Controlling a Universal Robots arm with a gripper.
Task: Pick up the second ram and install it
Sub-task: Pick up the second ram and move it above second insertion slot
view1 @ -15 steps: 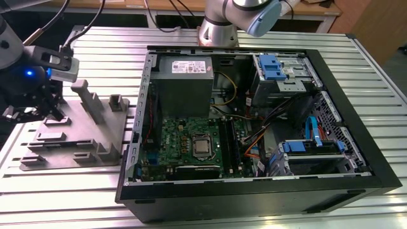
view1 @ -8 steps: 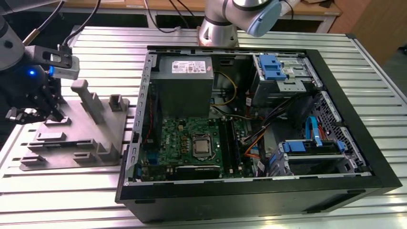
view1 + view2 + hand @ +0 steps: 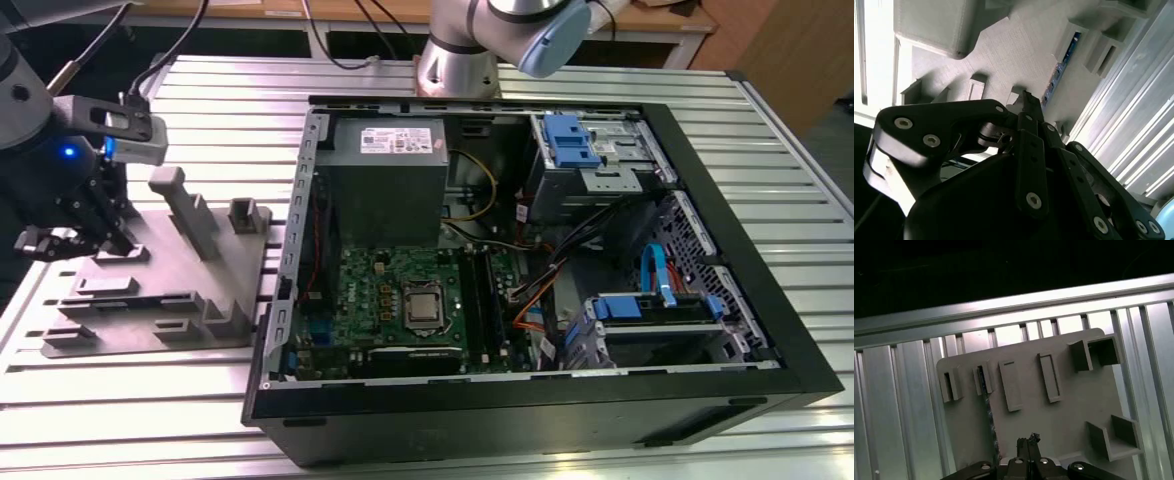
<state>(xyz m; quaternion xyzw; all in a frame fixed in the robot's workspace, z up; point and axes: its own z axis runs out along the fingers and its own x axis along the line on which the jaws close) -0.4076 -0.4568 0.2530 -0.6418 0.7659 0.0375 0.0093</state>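
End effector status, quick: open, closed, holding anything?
End effector: closed, holding nothing. The second ram stands in the grey holder, ungrasped.

- Robotics lab, PC-assembly test cell.
- Work surface is a slotted aluminium-profile table (image 3: 134, 400), not office furniture.
- Robot arm base (image 3: 461, 65) stands on it at 12 o'clock in the exterior view.
- Open desktop PC case (image 3: 787, 330) lies on its side at centre, with the motherboard (image 3: 400, 300) exposed.
- Grey printed fixture plate (image 3: 174, 290) sits at 9 o'clock, with the gripper (image 3: 83, 245) over it.
- Wooden benchtop (image 3: 254, 10) runs along the back, 11 o'clock.
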